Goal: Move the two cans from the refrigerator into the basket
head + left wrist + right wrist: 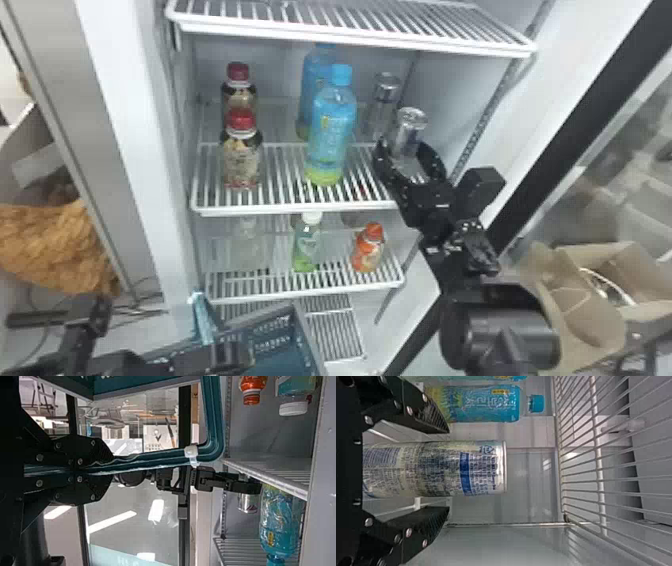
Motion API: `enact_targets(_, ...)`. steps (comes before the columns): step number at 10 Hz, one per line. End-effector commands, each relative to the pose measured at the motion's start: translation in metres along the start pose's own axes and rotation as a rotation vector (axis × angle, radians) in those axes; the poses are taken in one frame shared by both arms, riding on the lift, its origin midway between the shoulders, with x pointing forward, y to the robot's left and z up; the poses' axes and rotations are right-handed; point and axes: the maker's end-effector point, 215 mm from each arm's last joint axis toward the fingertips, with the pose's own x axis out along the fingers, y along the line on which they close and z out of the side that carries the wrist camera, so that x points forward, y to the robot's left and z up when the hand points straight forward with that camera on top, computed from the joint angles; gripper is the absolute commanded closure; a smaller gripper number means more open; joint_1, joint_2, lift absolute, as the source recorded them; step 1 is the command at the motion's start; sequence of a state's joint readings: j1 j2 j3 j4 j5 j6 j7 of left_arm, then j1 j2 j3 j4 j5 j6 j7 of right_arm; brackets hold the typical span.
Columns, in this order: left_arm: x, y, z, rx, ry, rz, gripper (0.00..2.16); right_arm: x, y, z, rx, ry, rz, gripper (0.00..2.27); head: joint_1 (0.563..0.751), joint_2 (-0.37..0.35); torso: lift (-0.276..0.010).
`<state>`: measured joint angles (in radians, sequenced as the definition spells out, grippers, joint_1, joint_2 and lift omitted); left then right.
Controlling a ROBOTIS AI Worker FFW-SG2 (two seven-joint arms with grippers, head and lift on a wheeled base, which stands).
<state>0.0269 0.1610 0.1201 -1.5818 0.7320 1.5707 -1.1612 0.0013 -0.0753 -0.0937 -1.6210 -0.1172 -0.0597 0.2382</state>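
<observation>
Cans, two of them, stand upright inside the refrigerator (119,125), toward its right wall, among the bottles on the shelf (300,208) below the top rack. Basket (213,419) is low and to the left of them in the head view, rim pinched in my left gripper (105,469); that arm serves the receiving end, so the lifting falls to the right one, much the nearer to both cans. Blue bottle (332,132) forms a neighbour on the left side, apart from my right fingers but near enough to matter. Front can (411,127) has its long axis vertical, and my right gripper (401,144) comes at it from the front and right. Right fingers are spread, one to each flank of the can; the right wrist view gives a gap on both sides, so I judge nothing is gripped. Rear can (385,97) is deeper and a little left of the front one, which bars the direct way to it. I read the step as closing on the front can, centred enough between the fingers to squeeze straight across its upright axis. Then it wants lifting clear and drawing out before going down and left to the basket. Possible trouble: uneven contact could tip it, or a leftward swing begun too soon could knock the bottle.
</observation>
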Motion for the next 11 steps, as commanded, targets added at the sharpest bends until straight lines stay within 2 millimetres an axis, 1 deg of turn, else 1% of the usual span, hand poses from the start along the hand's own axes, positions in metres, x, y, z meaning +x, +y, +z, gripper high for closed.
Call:
enact_targets(1,0.0,-0.001,-0.001,-0.003,-0.002,-0.005,1.19,0.001,0.0,0.001,-0.01,0.004,0.001,1.27,0.695,-0.241,-0.025)
enact_targets(3,0.0,0.001,-0.002,-0.007,-0.004,-0.006,1.19,-0.001,0.0,0.009,-0.026,-0.01,-0.002,1.28,0.695,-0.242,-0.025)
enact_targets(5,0.0,0.0,-0.001,-0.005,-0.004,-0.006,1.19,-0.008,0.0,0.017,-0.035,-0.023,-0.008,1.28,0.695,-0.242,-0.025)
enact_targets(6,0.0,0.0,-0.002,-0.007,-0.005,-0.007,1.19,-0.017,0.001,0.022,-0.036,-0.03,-0.011,1.28,0.695,-0.244,-0.025)
enact_targets(8,0.0,0.0,-0.002,-0.007,-0.007,-0.009,1.19,-0.042,0.009,0.035,-0.023,-0.008,-0.011,1.28,0.695,-0.251,-0.025)
enact_targets(11,0.001,0.0,-0.002,-0.007,-0.007,-0.01,1.19,-0.08,0.014,0.044,0.0,0.028,-0.007,1.28,0.695,-0.259,-0.025)
